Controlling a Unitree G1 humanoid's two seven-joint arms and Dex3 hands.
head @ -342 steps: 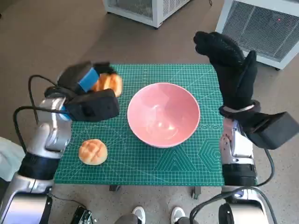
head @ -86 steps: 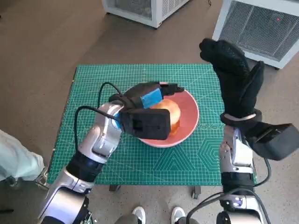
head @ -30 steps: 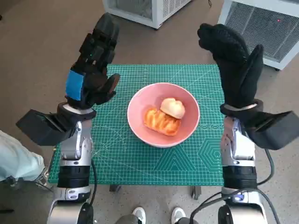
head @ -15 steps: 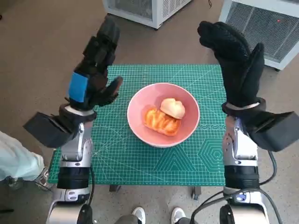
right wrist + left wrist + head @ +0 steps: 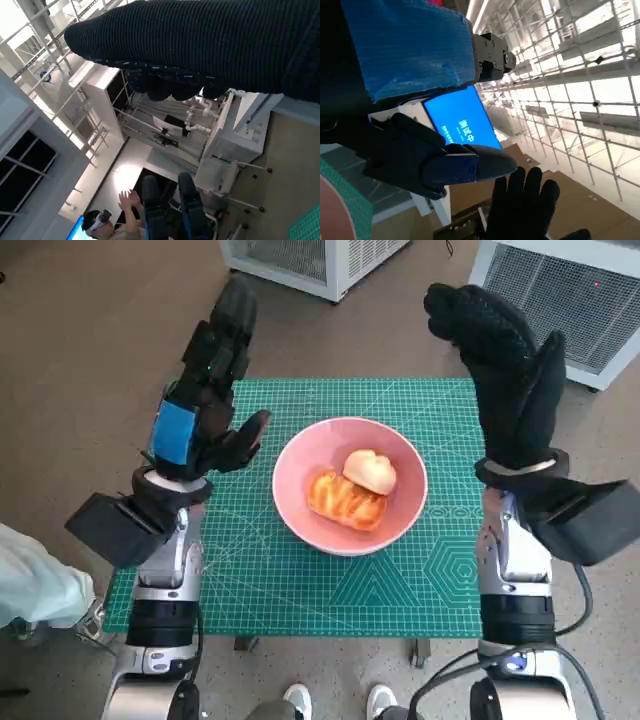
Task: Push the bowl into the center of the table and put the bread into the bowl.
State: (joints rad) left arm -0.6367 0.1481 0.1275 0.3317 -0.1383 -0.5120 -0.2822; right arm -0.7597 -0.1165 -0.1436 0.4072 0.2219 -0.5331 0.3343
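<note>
1. Head view: pink bowl (image 5: 350,485) sits mid-mat, two bread (image 5: 355,488) pieces inside.
2. Left hand (image 5: 205,400) and right hand (image 5: 505,365) raised, fingers spread, empty.
3. Bread looks soft, light (cup its sides gently).

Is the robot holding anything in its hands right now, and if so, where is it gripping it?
Nothing. Both the left hand and right hand are raised, empty; the bread lies in the bowl.
</note>
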